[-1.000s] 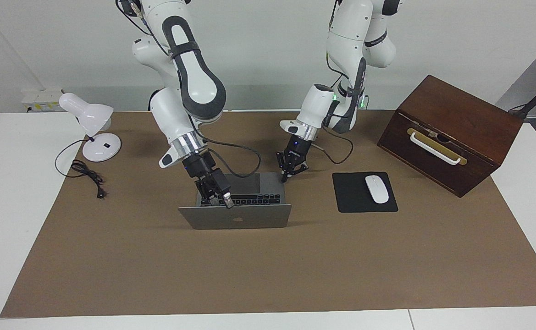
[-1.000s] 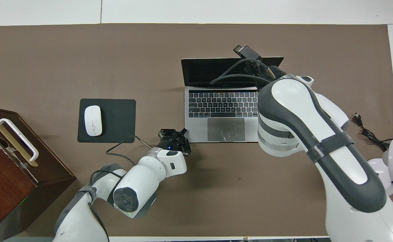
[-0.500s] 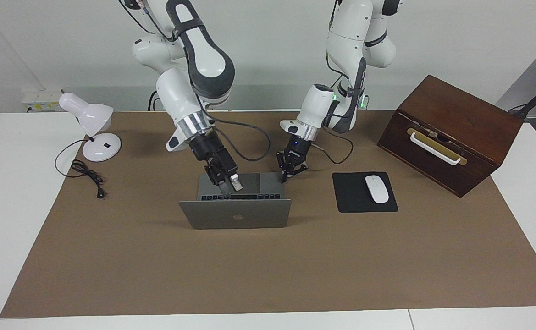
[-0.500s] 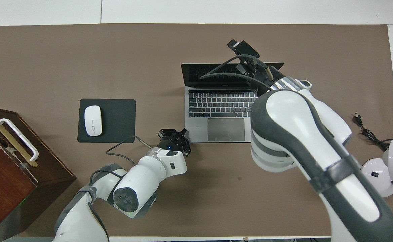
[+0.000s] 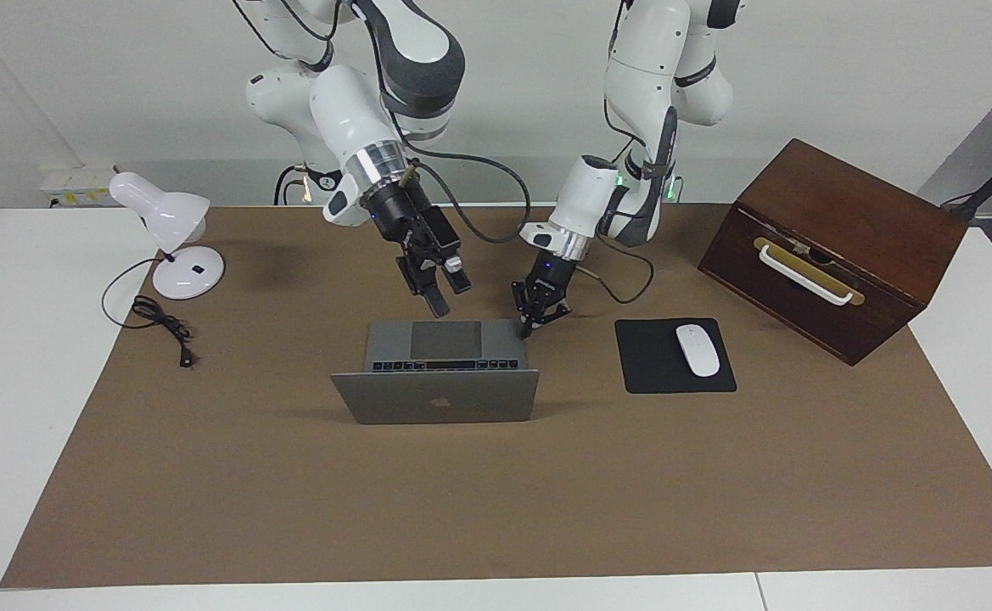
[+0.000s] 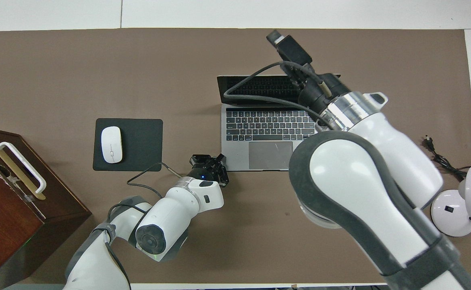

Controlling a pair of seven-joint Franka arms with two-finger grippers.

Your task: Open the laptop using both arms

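Silver laptop shows its logo (overhead: screen instead).

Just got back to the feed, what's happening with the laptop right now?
The laptop stands open on the brown mat, lid up, keyboard and trackpad showing. The left gripper, jaws shut, presses down at the corner of the deck beside the trackpad, toward the left arm's end. The right gripper, jaws open and empty, hangs raised over the laptop, touching nothing. The mouse sits on its black pad, untouched.
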